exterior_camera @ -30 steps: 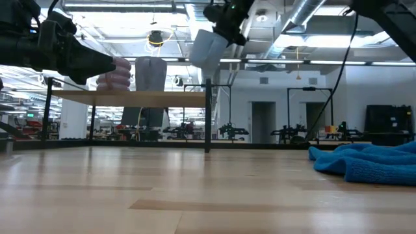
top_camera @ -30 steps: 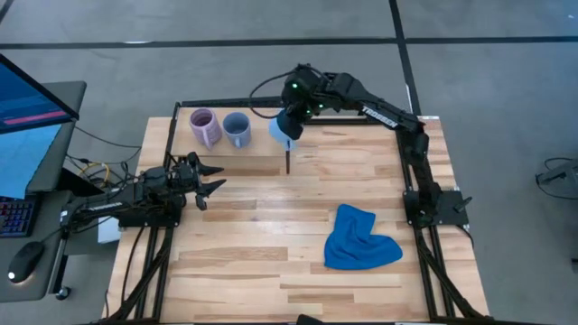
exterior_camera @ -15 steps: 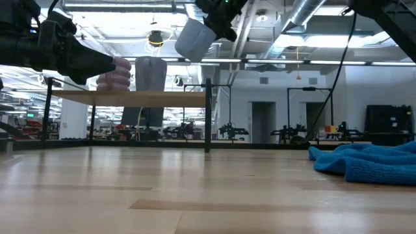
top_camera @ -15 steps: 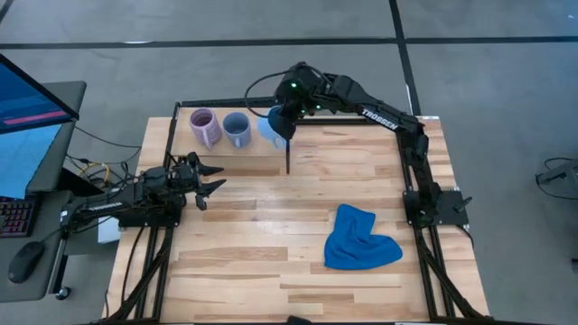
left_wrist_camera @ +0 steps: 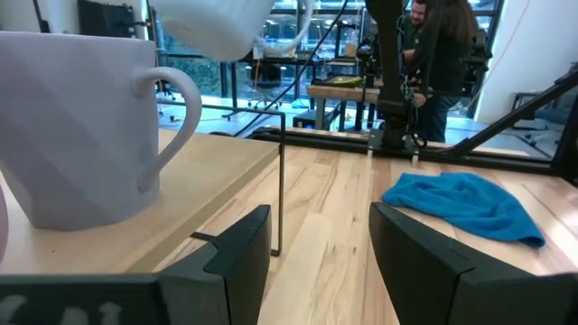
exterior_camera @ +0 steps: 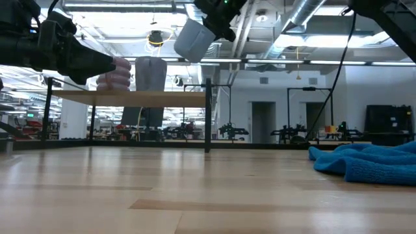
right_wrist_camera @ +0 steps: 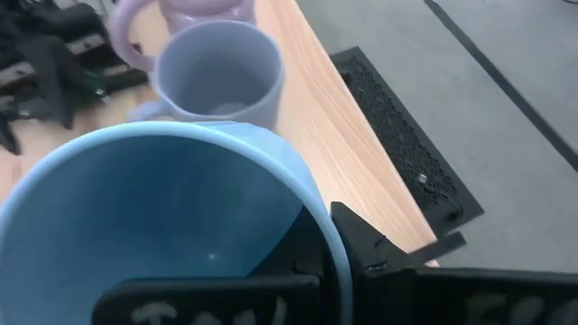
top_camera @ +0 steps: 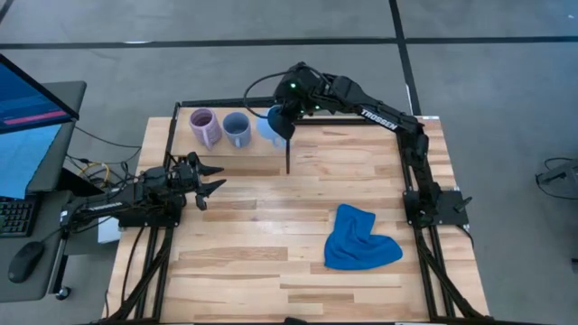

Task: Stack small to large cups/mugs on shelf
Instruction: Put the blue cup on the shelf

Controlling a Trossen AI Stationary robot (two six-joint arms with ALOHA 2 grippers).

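Observation:
The shelf stands at the table's far left. On it stand the pale purple mug and the grey-blue mug, each on its base; they also show in the low view. My right gripper is shut on the bright light blue mug, held tilted above the shelf's right end, right of the grey-blue mug. My left gripper is open and empty, near the shelf's front edge at the table's left. My right gripper holds the light blue mug by its rim, one finger inside the mug and one finger outside the wall. The mug is lifted clear above the shelf board. It hangs tilted, its base toward the table's left and lower than its mouth.
A crumpled blue cloth lies on the tabletop at the near right. The shelf's black front leg stands at its right corner. The black table frame runs along the far edge. People stand in the room behind the table.
My right gripper has carried the light blue mug toward the table's left and a little up, over the shelf's right end, closer to the grey-blue mug. The mug has tipped further over. In the last half second it has hardly moved.

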